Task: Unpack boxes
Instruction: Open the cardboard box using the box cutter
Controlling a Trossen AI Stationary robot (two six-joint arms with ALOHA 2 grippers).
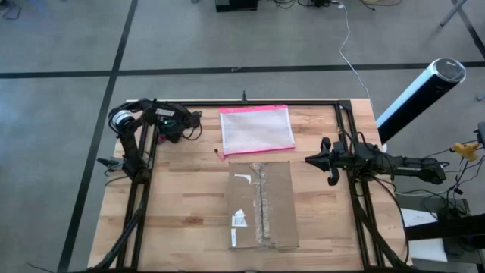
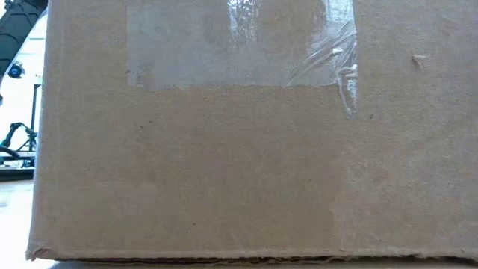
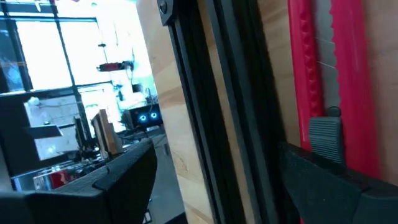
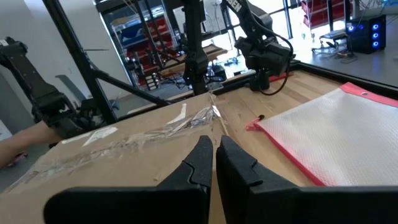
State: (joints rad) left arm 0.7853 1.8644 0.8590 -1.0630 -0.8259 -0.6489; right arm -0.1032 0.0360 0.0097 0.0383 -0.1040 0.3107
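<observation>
The taped cardboard box point(image 1: 261, 205) sits flat mid-worktop point(image 1: 189, 205), flaps sealed, pink-edged pouch point(image 1: 256, 130) just behind it. Right gripper point(image 1: 324, 161) hovers beside it, fingers point(image 4: 198, 163) pinched together, empty. Left gripper point(image 1: 188, 125) is parked at the far-left corner, fingers wide apart.

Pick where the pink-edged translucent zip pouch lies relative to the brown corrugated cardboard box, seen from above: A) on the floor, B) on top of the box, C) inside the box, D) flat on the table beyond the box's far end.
D: the pink-edged translucent zip pouch lies flat on the wooden table, just past the far end of the taped brown corrugated cardboard box.
</observation>
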